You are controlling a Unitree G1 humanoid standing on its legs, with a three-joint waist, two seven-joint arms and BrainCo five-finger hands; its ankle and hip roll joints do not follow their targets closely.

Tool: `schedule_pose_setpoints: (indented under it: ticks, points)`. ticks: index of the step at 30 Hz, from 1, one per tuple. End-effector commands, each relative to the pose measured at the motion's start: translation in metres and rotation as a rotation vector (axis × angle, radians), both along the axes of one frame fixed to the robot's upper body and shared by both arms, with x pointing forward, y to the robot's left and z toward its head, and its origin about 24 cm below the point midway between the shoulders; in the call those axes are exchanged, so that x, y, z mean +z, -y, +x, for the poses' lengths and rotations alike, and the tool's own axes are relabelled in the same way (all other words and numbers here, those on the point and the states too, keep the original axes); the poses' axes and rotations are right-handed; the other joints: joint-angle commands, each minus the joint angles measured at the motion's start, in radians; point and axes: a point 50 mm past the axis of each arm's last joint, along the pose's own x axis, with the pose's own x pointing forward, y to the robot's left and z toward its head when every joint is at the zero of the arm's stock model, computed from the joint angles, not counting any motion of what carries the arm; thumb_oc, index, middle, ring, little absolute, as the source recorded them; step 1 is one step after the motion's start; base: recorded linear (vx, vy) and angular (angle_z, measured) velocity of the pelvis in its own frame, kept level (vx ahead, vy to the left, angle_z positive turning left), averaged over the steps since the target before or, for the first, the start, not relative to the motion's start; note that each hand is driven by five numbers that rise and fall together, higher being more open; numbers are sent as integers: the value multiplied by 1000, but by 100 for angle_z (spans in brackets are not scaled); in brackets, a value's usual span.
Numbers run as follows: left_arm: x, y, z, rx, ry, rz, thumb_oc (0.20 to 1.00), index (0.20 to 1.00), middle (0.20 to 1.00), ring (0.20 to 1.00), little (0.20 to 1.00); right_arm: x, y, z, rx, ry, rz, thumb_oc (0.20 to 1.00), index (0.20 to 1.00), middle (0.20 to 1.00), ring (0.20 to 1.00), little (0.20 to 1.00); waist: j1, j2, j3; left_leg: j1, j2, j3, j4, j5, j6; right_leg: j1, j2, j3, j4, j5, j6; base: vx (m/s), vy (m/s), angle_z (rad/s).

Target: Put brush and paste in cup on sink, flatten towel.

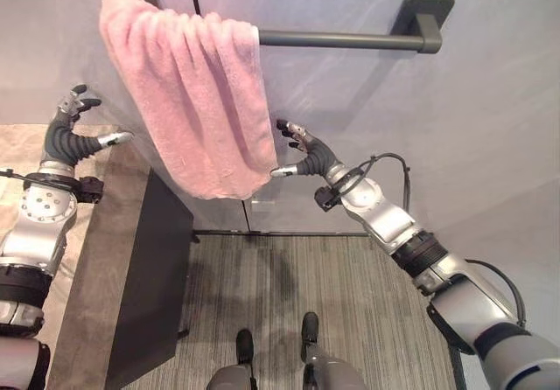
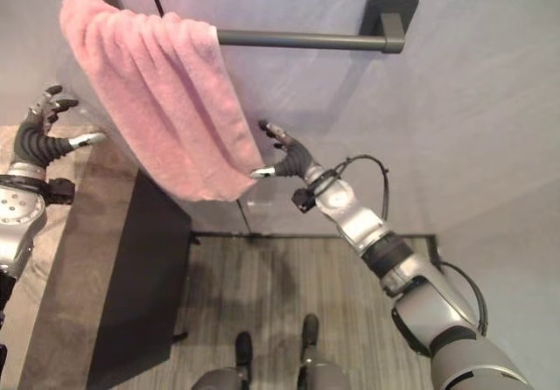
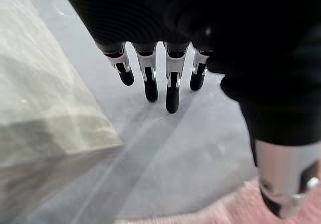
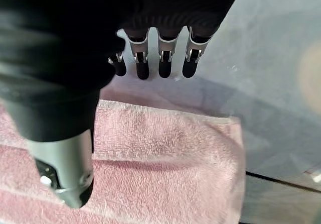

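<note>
We're on the towel step now, by our reading, with both arms raised toward the wall. The pink towel point(image 1: 192, 101) hangs bunched over the left end of the dark rail point(image 1: 350, 38), most of the bar to its right bare. Our right hand point(image 1: 302, 149) sits at the towel's lower right corner, fingers straight and spread, thumb reaching toward the cloth's edge, gripping nothing; from the wrist view the thumb lies just over the pink pile while the fingers point(image 4: 165, 63) point past it at the grey wall. Our left hand point(image 1: 77, 119) hovers off the towel's left edge, relaxed and empty, above the stone countertop point(image 1: 96, 259). The towel's long axis runs slantwise, from the rail's left bracket down toward the right hand, gathered in lengthwise folds, its bottom hem pointing down and to the right. Next, we reckon, each hand needs to take an edge and draw the cloth sideways along the rail so the folds open out and it hangs straight.
</note>
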Motion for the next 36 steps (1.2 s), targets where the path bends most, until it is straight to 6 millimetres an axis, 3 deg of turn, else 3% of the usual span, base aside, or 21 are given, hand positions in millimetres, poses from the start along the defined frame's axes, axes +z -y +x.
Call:
schedule_pose_setpoints:
  ticks: [1,8,14,20,23,36]
  points:
    - [44,10,12,-54,83,50,1000,1000,1000,1000,1000,41,-28,5,64,88,78,1000,1000,1000,1000,1000,-24,-18,6,-47,-40,2,44,5,5,30,-92,66,25,20,147,8,29,5]
    - [56,36,29,-151,121,-15,1000,1000,1000,1000,1000,54,-39,4,95,115,109,1000,1000,1000,1000,1000,-36,-27,17,-64,-44,7,56,-1,7,15,-95,78,16,46,159,8,11,0]
    - [47,66,39,-282,97,-71,1000,1000,1000,1000,1000,62,-44,-5,141,143,162,1000,1000,1000,1000,1000,-55,-26,18,-67,-50,10,72,-16,14,14,-97,88,16,43,161,22,34,0]
    - [48,79,47,-305,92,-72,1000,1000,1000,1000,1000,62,-49,-9,171,143,178,1000,1000,1000,1000,1000,-63,-21,20,-67,-52,13,66,-16,15,7,-98,89,16,41,161,3,11,1]
    - [55,94,51,-350,118,-73,1000,1000,1000,1000,1000,63,-49,-11,179,147,193,1000,1000,1000,1000,1000,-71,-19,23,-69,-55,17,62,-14,15,1,-99,95,16,46,163,0,0,0]
    - [60,123,49,-500,110,-29,1000,1000,1000,1000,1000,51,-51,-14,204,108,180,1000,1000,1000,1000,1000,-80,-4,18,-67,-57,25,68,-20,17,-1,-98,106,15,31,159,0,0,0]
